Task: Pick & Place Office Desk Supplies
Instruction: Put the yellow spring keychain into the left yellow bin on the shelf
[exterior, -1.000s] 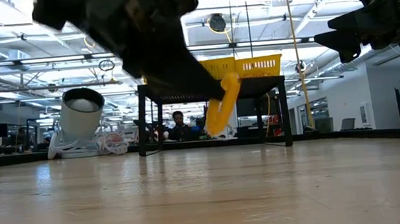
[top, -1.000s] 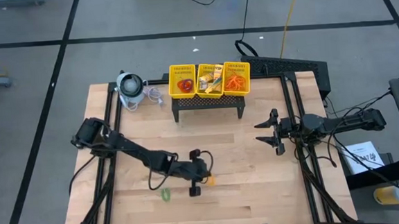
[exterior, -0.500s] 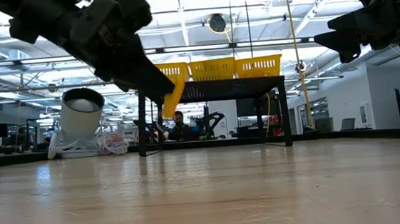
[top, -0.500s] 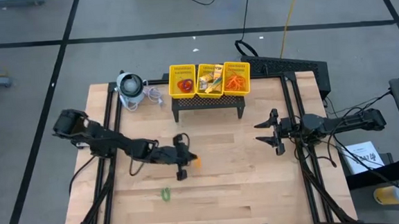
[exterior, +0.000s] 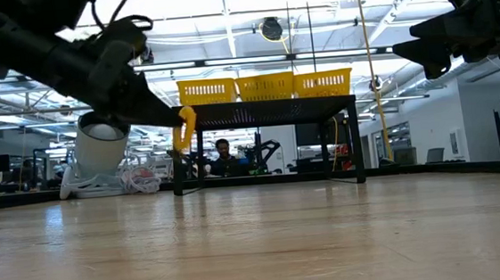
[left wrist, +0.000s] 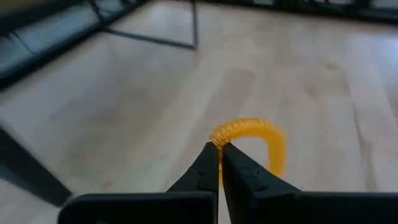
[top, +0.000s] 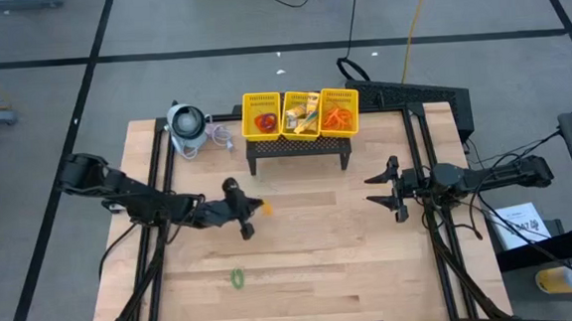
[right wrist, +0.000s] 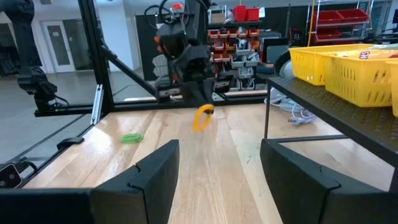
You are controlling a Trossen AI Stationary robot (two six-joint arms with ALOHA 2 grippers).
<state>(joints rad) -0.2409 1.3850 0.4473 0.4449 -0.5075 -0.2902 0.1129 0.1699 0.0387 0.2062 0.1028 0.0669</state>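
My left gripper (top: pixel 250 210) hovers over the table's left-middle, in front of the yellow three-compartment basket (top: pixel 301 114), and is shut on a yellow-orange coiled ring (left wrist: pixel 252 134). The same ring (exterior: pixel 185 128) shows well above the wood in the low view. The basket's compartments hold red rings, packets and orange bands. A green ring (top: pixel 236 278) lies flat on the table nearer the front edge. My right gripper (top: pixel 375 190) waits open at the table's right side, with nothing between its fingers. My left gripper pinches the ring's rim (left wrist: pixel 217 138) between its two fingertips, at one spot on the loop. The fingers slant downward, pointing toward the table's right. The ring is lifted clear of the table, and the rest of the loop juts out beyond the tips and droops (exterior: pixel 184 138).
The basket stands on a black perforated stand (top: pixel 299 148) at the far middle. A grey-white round device (top: pixel 186 125) with its cord sits at the far left. Black frame rails (top: pixel 160 178) run along both sides of the table. Bare wood lies in the middle.
My left gripper has carried the ring from the table's front middle toward the far-left, nearer the basket, staying shut on it. The ring has stayed clear of the table. The green ring has not moved.
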